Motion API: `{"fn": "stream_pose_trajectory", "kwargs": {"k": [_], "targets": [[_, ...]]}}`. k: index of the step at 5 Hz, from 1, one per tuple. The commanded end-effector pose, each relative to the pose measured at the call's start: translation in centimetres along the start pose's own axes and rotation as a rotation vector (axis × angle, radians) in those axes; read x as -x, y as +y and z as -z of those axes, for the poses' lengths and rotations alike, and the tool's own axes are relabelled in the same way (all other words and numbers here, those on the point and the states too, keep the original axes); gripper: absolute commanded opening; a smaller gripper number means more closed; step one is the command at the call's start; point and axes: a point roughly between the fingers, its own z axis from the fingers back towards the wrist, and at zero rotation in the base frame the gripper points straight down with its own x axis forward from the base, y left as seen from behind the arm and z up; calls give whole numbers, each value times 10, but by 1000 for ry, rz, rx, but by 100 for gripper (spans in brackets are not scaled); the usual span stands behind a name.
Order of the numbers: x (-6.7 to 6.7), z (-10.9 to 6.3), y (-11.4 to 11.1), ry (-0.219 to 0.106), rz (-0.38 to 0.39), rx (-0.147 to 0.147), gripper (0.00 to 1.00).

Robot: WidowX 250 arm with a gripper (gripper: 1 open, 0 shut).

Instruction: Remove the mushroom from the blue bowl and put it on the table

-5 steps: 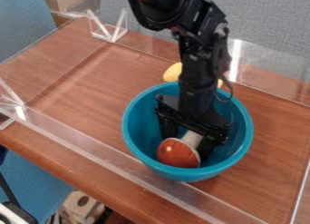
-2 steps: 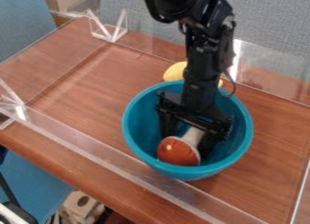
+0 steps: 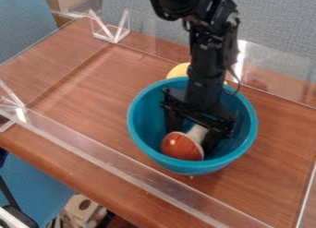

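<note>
The blue bowl stands on the table toward the front right. Inside it lies the mushroom on its side, reddish-brown cap toward the front, cream stem pointing back. My gripper reaches straight down into the bowl with its black fingers open, one on each side of the mushroom's stem. Whether the fingers touch the stem cannot be told.
A yellow banana-like toy lies on the table just behind the bowl, partly hidden by the arm. Low clear acrylic walls border the tabletop. Bare wood stretches to the left of the bowl.
The arm and open gripper have shifted slightly toward the back of the bowl. The mushroom lies a little further back, together with the bowl.
</note>
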Motion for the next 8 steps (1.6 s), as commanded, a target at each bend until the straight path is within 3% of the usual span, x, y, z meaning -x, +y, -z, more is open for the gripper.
{"fn": "stream_pose_trajectory", "kwargs": {"k": [1, 2, 3, 4, 6, 7, 8], "targets": [[14, -9, -12, -28, 48, -2, 100], [28, -14, -18, -22, 70, 1, 100], [32, -20, -21, -24, 89, 7, 100], [28, -30, -14, -41, 26, 16, 0], [29, -77, 7, -121, -75, 38, 0], [31, -91, 26, -145, -89, 29, 0], [34, -104, 42, -145, -24, 10, 0]]}}
